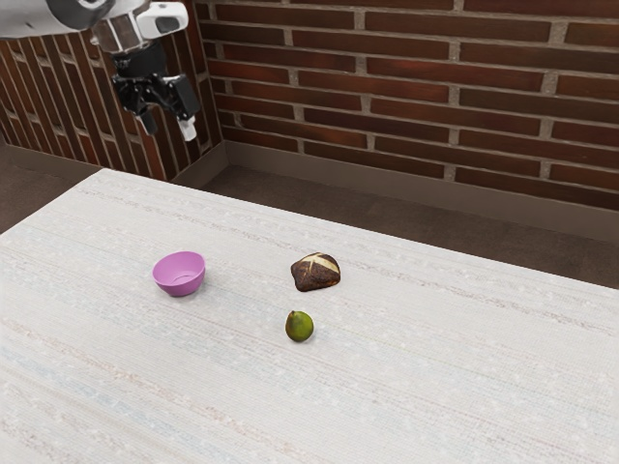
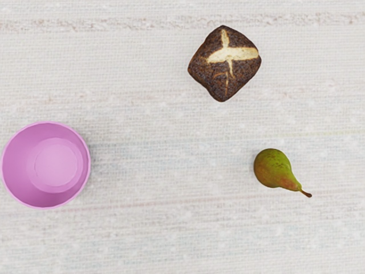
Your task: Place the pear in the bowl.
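Dark bread roll (image 2: 208, 71), probably, pale cross (image 2: 231, 55) on top, lying on whitish table (image 1: 435, 387); brick wall (image 1: 406, 87) beyond.

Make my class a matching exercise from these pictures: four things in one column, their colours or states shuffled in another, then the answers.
Column 1
1. Bowl
2. Pear
3. Bread roll
4. End effector

Column 2
A. Dark brown with a pale cross
B. In the air, fingers apart
C. Pink and empty
D. Green with a reddish tinge

Right pairs: 1-C, 2-D, 3-A, 4-B

A pink bowl (image 2: 57, 165), a green pear blushed russet (image 2: 274, 168) and dark-brown bread crossed with cream (image 2: 224, 63).
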### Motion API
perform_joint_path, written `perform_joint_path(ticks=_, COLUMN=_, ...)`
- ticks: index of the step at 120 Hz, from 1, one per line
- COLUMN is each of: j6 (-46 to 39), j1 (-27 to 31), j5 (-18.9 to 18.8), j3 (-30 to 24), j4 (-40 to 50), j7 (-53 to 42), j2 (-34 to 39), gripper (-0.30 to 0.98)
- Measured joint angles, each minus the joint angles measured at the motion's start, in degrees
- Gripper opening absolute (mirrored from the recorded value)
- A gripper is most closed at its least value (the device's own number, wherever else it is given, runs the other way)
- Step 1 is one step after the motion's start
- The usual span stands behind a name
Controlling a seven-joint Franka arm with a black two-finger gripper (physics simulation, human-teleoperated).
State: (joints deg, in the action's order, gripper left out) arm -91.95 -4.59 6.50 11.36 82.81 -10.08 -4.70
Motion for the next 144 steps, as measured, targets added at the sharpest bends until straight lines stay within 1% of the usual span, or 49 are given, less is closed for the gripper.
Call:
perform_joint_path(ticks=11, j6=0.04, j1=0.05, j5=-0.77, j3=0.22, j4=0.09, j7=-0.34, j2=-0.35, gripper=0.66)
perform_joint_path(ticks=21, j6=-0.01, j1=-0.76, j5=-1.65, j3=-0.10, j4=-0.39, j7=-0.15, j2=-3.05, gripper=0.66)
perform_joint_path(ticks=35, j6=-0.06, j1=-6.64, j5=-2.71, j3=0.14, j4=-3.67, j7=1.02, j2=-12.41, gripper=0.66)
perform_joint_path(ticks=43, j6=-0.20, j1=-8.81, j5=-3.01, j3=0.15, j4=-4.27, j7=2.09, j2=-16.85, gripper=0.66)
perform_joint_path(ticks=59, j6=-0.45, j1=-12.67, j5=-3.04, j3=-0.19, j4=-5.10, j7=6.01, j2=-22.36, gripper=0.66)
perform_joint_path(ticks=77, j6=-0.71, j1=-15.40, j5=-1.76, j3=-0.49, j4=-5.16, j7=12.75, j2=-25.51, gripper=0.66)
perform_joint_path(ticks=101, j6=-5.00, j1=-17.76, j5=-0.08, j3=-0.80, j4=-3.37, j7=21.55, j2=-28.31, gripper=0.66)
perform_joint_path(ticks=128, j6=-10.90, j1=-17.25, j5=1.45, j3=-0.98, j4=2.89, j7=29.04, j2=-29.49, gripper=0.66)
perform_joint_path(ticks=144, j6=-13.93, j1=-17.39, j5=1.71, j3=-0.99, j4=3.91, j7=32.26, j2=-29.98, gripper=0.66)
